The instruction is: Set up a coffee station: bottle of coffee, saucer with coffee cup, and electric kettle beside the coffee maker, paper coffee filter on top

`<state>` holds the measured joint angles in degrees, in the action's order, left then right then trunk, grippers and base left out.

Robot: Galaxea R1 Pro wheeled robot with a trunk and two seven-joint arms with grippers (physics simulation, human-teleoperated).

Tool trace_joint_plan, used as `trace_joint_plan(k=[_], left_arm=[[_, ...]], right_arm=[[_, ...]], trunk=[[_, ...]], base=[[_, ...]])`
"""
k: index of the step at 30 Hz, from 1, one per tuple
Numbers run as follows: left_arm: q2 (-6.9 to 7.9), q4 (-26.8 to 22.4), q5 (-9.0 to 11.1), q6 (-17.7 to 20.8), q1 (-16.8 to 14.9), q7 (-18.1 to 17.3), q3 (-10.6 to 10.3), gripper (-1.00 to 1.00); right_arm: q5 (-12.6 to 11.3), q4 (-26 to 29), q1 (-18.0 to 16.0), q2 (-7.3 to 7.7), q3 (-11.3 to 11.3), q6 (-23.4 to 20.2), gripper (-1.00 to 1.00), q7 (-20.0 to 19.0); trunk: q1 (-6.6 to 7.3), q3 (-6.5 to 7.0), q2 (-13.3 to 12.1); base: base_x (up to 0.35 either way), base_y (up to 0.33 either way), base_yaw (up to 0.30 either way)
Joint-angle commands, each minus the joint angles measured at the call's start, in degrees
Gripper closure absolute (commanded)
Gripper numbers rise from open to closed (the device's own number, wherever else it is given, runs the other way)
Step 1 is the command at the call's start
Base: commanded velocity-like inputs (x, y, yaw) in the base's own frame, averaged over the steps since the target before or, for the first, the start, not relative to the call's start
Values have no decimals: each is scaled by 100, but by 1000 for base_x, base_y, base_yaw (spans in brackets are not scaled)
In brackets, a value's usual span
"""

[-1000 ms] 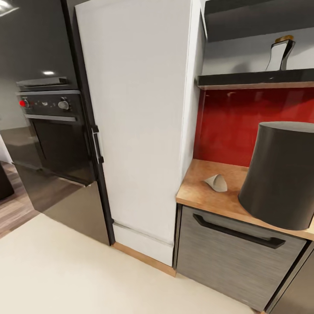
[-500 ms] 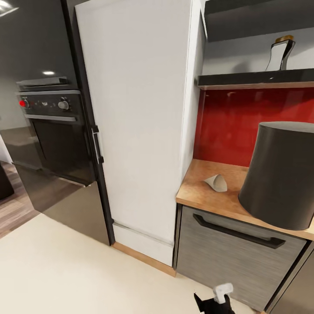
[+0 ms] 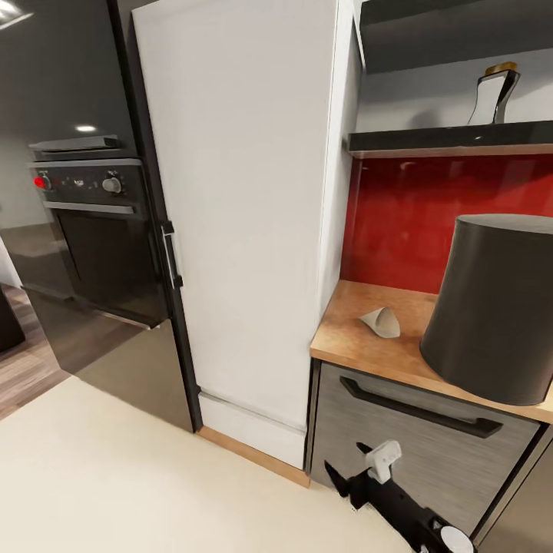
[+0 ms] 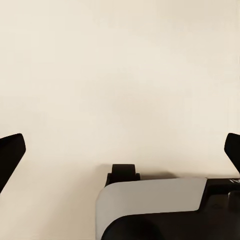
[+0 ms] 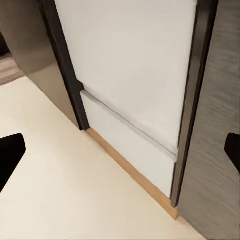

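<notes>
The paper coffee filter (image 3: 381, 322), a crumpled white cone, lies on the kitchen countertop (image 3: 346, 338) near its left end. Right of it stands the coffee maker (image 3: 491, 307), a big dark grey tapered body cut off by the picture's edge. On the kitchen shelf (image 3: 445, 140) above stands the bottle of coffee (image 3: 495, 92) with its golden cap. My right gripper (image 3: 359, 470) is low in front of the grey drawer, open and empty; its wrist view looks at the floor and the tall cabinet's plinth (image 5: 130, 145). My left gripper (image 4: 120, 150) hangs open over bare floor.
A tall white cabinet (image 3: 246, 215) stands left of the counter, with a black built-in oven (image 3: 92, 223) further left. A grey drawer front with a black handle (image 3: 418, 411) sits under the counter. The wall behind is red. Cream floor (image 3: 115, 476) spreads in front.
My right gripper has risen into the head view from the bottom edge and climbed up and to the left in front of the drawer. Everything else is still.
</notes>
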<state>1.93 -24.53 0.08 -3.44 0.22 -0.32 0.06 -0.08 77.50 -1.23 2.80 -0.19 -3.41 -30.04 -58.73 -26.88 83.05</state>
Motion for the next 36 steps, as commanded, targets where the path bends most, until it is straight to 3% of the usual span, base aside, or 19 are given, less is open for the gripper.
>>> trace_joint_plan(k=[1,5,6,10,12,18,20,26,30,34,36], left_arm=[[1,-10,1,-8,3,-3,-1,-100],[1,-10,1,-20,4,-3,-4,-100],[1,-9,1,-151,4,-3,-2,-100],[-8,-8,-4,-309,5,-3,1,-100],[-13,-8,-6,-368,5,-3,2,-100],[-24,-3,-7,-432,5,-4,-6,-100],[-25,-6,-8,-436,5,-7,-11,-100],[-26,-7,-8,-438,5,-9,-14,-100],[-31,-8,-8,-438,5,-5,-6,-100],[-38,-8,-8,-439,5,-4,-5,-100],[-40,-8,-8,-439,5,-4,-3,-100]], right_arm=[[1,153,7,1,-9,-112,-100,-94],[-2,725,32,6,-51,-407,-100,-429],[-7,947,26,19,-212,-604,-100,-662],[-8,1041,-40,74,-321,-762,-100,-892],[-9,1073,-173,123,-361,-844,-100,-1018],[0,1107,-1064,352,-407,-1365,-100,-1116],[8,1108,-1336,369,-414,-1499,-100,-952],[10,1106,-1654,373,-414,-1612,-100,-371],[16,1088,-1789,340,-399,-1643,-100,554],[10,1069,-1820,328,-390,-1646,-100,1161],[13,1044,-1826,326,-385,-1646,-100,1283]], trunk=[[0,-5,3],[0,-5,3],[0,-5,3],[0,-5,3],[0,-5,3],[0,-5,3],[0,-5,3],[0,-5,3],[0,-5,3],[0,-5,3],[0,-5,3]], base=[[0,0,0],[0,0,0],[0,0,0],[0,0,0],[0,0,0],[0,0,0],[0,0,0],[0,0,0],[0,0,0],[18,-11,0],[113,-68,0]])
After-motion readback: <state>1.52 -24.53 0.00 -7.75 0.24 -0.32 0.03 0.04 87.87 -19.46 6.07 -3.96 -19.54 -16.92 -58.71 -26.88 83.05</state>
